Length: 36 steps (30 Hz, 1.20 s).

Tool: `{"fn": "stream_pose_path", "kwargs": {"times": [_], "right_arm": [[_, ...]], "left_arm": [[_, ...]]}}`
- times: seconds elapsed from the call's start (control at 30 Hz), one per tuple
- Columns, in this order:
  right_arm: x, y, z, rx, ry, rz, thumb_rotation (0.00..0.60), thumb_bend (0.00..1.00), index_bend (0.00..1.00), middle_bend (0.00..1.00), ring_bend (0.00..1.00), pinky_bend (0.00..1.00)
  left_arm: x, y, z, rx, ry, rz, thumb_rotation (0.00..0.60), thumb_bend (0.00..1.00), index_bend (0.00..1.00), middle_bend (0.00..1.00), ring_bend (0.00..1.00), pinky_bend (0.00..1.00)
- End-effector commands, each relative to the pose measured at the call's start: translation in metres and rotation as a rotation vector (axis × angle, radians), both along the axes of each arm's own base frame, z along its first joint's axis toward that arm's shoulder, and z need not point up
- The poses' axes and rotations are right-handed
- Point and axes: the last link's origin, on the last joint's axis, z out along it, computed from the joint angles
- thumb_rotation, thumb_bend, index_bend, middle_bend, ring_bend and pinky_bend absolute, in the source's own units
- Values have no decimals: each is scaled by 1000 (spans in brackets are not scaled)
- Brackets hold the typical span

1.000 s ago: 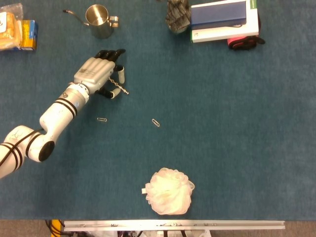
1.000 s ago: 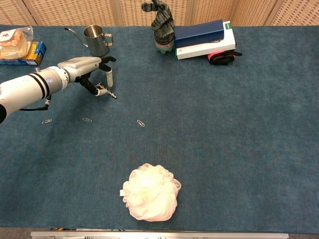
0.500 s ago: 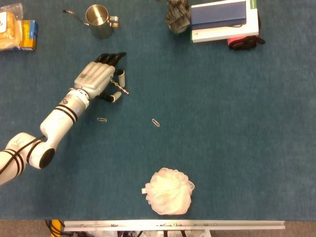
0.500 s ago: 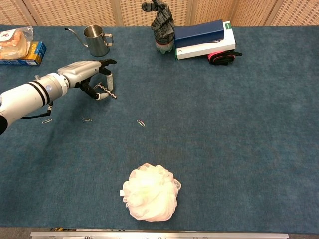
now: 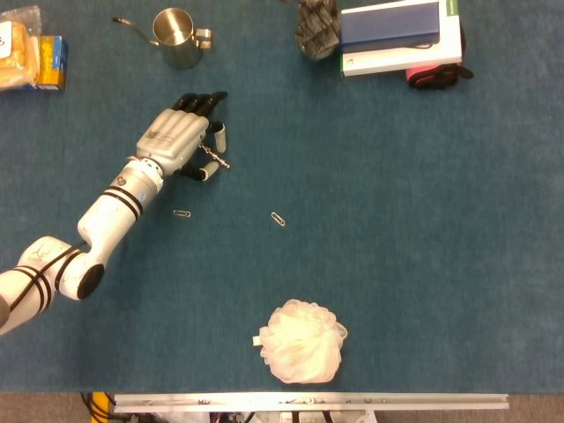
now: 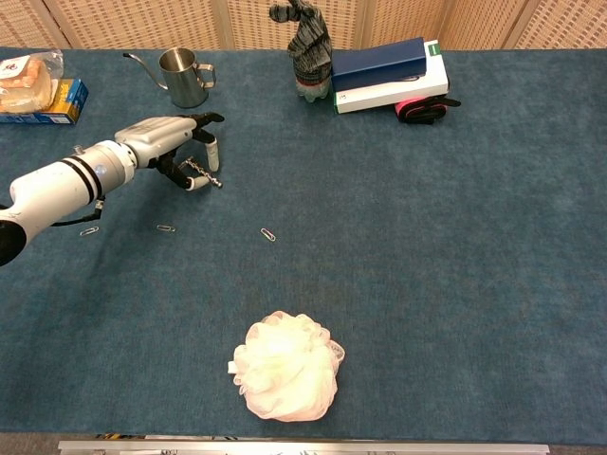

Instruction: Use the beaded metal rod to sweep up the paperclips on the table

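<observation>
On the blue table, our left hand pinches the rod; we should keep it low, dragging toward the clips

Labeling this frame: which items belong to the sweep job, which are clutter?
Job: rod held by left robot hand; paperclips.

Clutter: metal pitcher, bath pouf, books, food packs, sock-covered bottle, pink-black item.
</observation>
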Motion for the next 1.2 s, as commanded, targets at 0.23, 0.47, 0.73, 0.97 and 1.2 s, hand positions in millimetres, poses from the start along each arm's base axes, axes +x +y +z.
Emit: {"fn": "stream_pose_path", "kwargs": {"times": [0.23,0.47,0.73,0.97,1.2], "right_arm": [[-1,-1,-2,5,-3,0,600,0,129,39,0,62],[-1,-1,-4,10,-5,-3,600,0,129,39,0,62],[-2,0,-5,13,-8,-5,600,0,129,39,0,62],[-2,-1,-7,19,-11,-5,600,0,129,39,0,62],[-3,-2,-9,28,-13,-6,600,0,129,39,0,62]], "left_arm": [[-3,1,-2,-5,19,-2,600,325,453,0,0,0],[-2,2,-3,-5,19,-3,600,324,457,0,0,0],[-2,3,-5,-9,29,-4,600,324,464,0,0,0],[-2,5,-6,-9,34,-4,600,324,465,0,0,0],[-5,5,-6,-11,42,2,600,324,470,0,0,0]]}}
